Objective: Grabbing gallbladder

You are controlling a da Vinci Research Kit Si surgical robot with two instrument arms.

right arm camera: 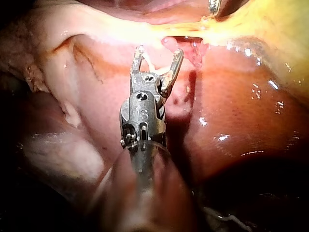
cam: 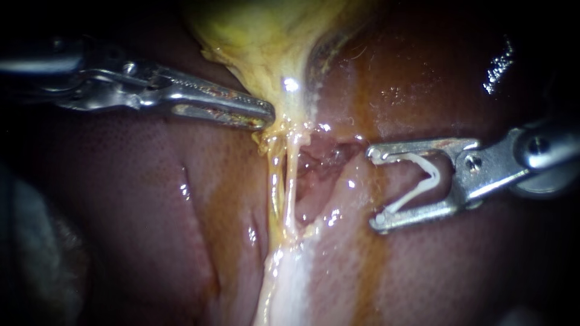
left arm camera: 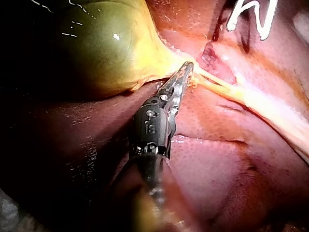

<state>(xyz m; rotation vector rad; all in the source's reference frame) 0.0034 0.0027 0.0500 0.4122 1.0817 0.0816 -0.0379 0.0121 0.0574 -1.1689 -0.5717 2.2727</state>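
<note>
Gripping a thin edge of the gallbladder [cam: 260,36] at its neck with the left instrument [cam: 267,118], jaws narrow; carrying a clip [cam: 434,176] in the right instrument [cam: 373,188], jaws wide, near that neck. Might slip or tear under hard pull, leaking bile onto the liver [cam: 151,211].

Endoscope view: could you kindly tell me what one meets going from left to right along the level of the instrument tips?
The left instrument → gallbladder's yellow neck → raw reddish pocket → right instrument, its jaws open around a white clip.
</note>
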